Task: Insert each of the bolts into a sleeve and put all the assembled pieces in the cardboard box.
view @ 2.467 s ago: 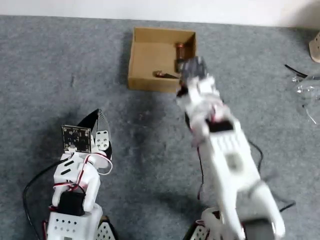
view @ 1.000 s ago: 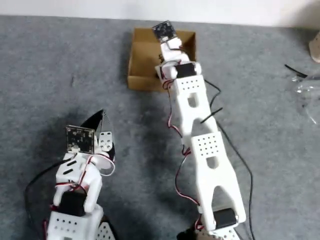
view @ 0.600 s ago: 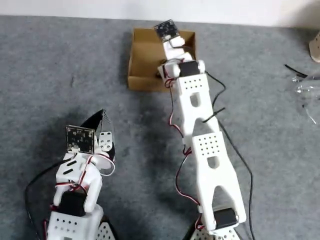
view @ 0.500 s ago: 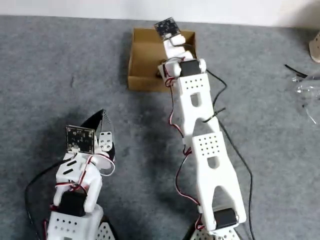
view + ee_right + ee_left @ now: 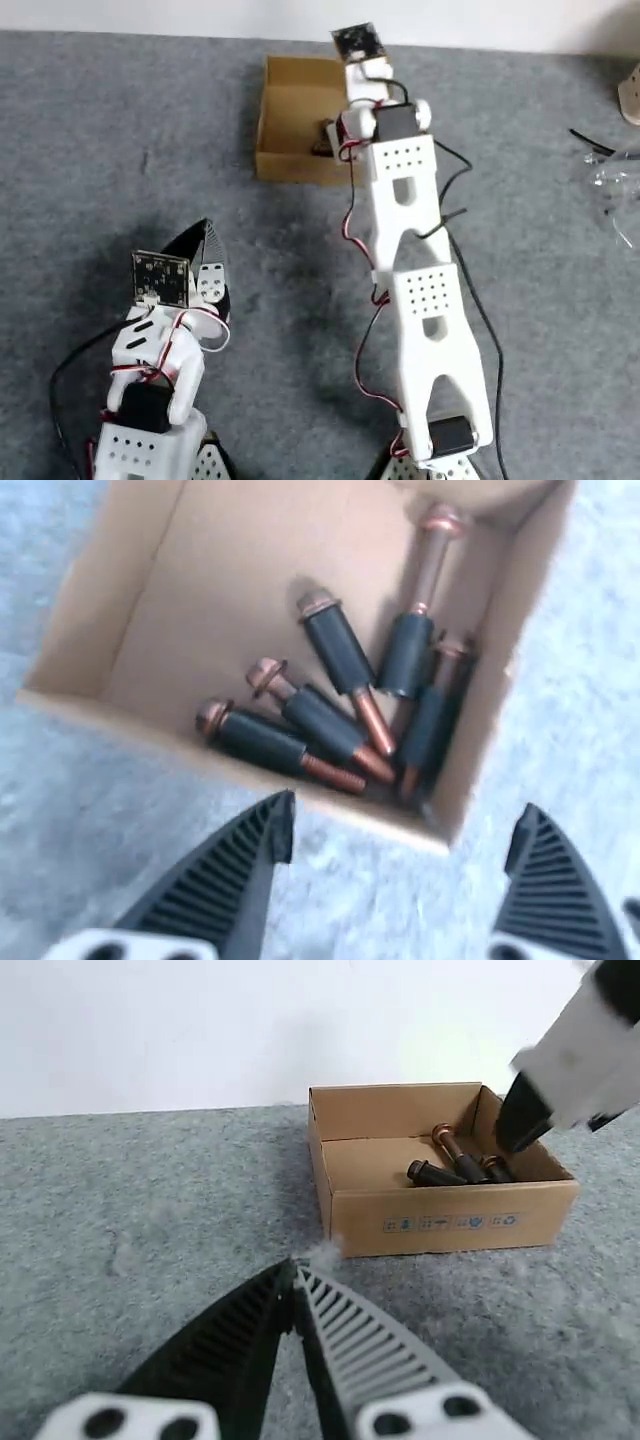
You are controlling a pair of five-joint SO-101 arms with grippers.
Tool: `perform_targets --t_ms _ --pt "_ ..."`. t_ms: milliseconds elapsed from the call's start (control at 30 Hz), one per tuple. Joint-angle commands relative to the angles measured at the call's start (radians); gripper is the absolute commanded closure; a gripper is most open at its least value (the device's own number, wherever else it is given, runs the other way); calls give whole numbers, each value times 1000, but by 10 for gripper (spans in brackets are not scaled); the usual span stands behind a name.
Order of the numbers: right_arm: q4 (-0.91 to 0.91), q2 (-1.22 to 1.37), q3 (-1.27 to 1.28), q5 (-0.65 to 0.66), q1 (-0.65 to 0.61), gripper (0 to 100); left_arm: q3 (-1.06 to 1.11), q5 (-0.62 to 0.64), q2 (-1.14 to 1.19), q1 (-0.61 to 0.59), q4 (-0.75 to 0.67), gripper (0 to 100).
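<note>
The cardboard box (image 5: 300, 110) stands open at the back of the grey carpet. Inside it lie several copper bolts in black sleeves (image 5: 330, 695), bunched toward one corner; they also show from the left wrist (image 5: 450, 1165). My right arm (image 5: 390, 150) stretches over the box's right side, and my right gripper (image 5: 400, 845) hangs open above the box's near wall (image 5: 150, 732) with nothing between its fingers. My left gripper (image 5: 295, 1272) is shut and empty, low over the carpet well in front of the box (image 5: 440, 1200); from above it sits at the lower left (image 5: 205, 262).
A clear plastic item with thin cables (image 5: 610, 170) lies at the right edge, and a beige object (image 5: 630, 95) sits beyond it. A white wall runs behind the box. Open carpet lies between the arms and left of the box.
My right arm stretched out over the box, then swung right and farther back, carrying its wrist camera to the back right corner. The left arm has barely moved.
</note>
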Motion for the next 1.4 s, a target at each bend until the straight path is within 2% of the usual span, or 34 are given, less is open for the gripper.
perform_targets --t_ms 0,200,600,1033,1367 --pt "71 -143 -131 -26 -4 699 19 -5 -8 12 0 989" --pt "82 -282 -128 -91 1 699 19 -5 -8 10 2 989" --pt "84 -588 -111 -91 50 699 19 -5 -8 8 2 989" --pt "82 -1006 340 -97 -2 699 19 -5 -8 8 0 989" --pt "77 -1372 811 -92 -10 699 19 -5 -8 8 2 989"
